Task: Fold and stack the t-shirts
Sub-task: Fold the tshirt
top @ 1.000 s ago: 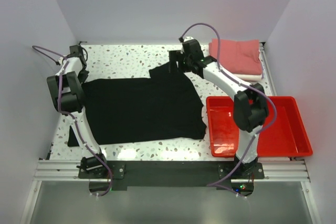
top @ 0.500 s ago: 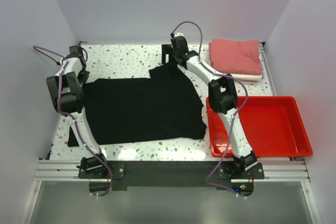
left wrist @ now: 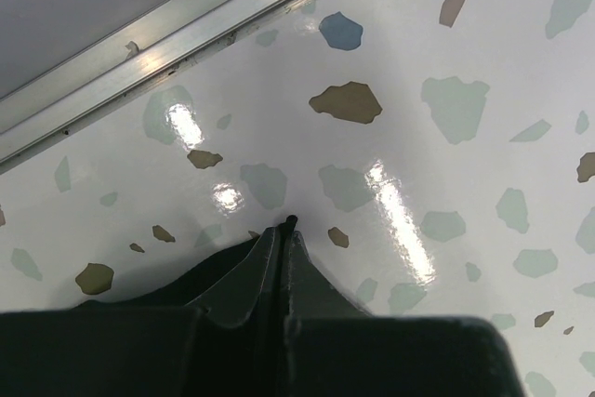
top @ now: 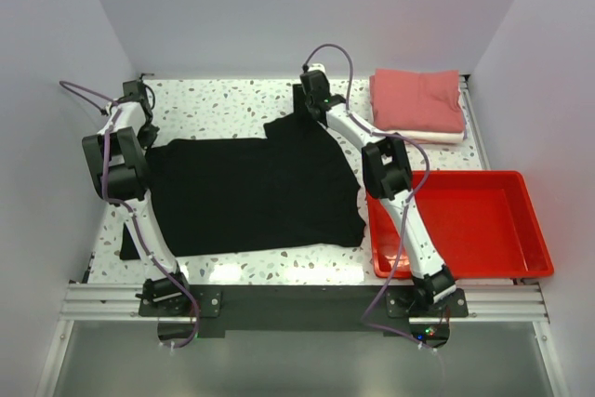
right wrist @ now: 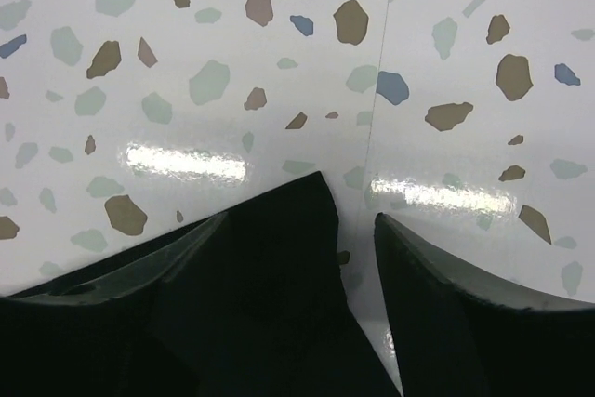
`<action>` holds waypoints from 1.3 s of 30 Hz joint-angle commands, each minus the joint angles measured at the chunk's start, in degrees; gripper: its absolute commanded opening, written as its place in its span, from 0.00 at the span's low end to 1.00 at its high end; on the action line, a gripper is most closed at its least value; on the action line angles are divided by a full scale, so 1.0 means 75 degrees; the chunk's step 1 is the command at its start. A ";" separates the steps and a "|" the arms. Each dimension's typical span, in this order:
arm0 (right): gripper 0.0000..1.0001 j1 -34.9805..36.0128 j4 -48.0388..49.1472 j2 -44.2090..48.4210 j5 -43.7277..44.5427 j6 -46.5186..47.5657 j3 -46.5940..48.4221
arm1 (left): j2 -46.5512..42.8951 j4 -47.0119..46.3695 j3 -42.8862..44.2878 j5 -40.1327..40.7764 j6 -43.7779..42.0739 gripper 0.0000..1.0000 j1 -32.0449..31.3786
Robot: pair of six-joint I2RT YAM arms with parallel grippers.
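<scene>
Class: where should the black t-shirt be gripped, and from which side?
Grip the black t-shirt at its far sleeve, coming in low from the far side. The cloth lies flat, so probably only that protruding edge gives something to pinch.

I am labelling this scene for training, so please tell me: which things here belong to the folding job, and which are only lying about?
Job: black t-shirt, salmon-pink t-shirt, white t-shirt under it.
Lying about: red tray.
</scene>
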State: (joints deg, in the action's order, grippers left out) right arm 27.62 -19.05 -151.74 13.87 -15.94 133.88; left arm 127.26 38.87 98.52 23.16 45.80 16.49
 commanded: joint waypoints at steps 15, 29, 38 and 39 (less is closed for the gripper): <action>0.00 0.0009 -0.0133 0.0158 0.0717 0.0449 0.0078 | 0.0340 0.0091 0.0586 -0.0380 -0.0552 0.00 0.0016; 0.00 -0.0026 0.0875 0.1141 0.0026 0.1329 0.0232 | 0.0610 0.0454 0.2087 -0.0556 -0.0798 0.00 0.0016; 0.00 0.0009 0.2480 0.3389 -0.0888 0.1364 -0.3142 | -0.0631 0.0022 0.0085 -0.0789 -0.0295 0.00 0.0004; 0.00 0.0009 0.2516 0.3555 -0.0958 0.1353 -0.3620 | -0.0783 -0.0107 -0.0161 -0.0826 -0.0271 0.00 -0.0007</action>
State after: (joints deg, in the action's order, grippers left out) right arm 27.70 -7.79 -132.49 9.52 -6.37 112.77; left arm 127.74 40.34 101.47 18.48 41.87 16.47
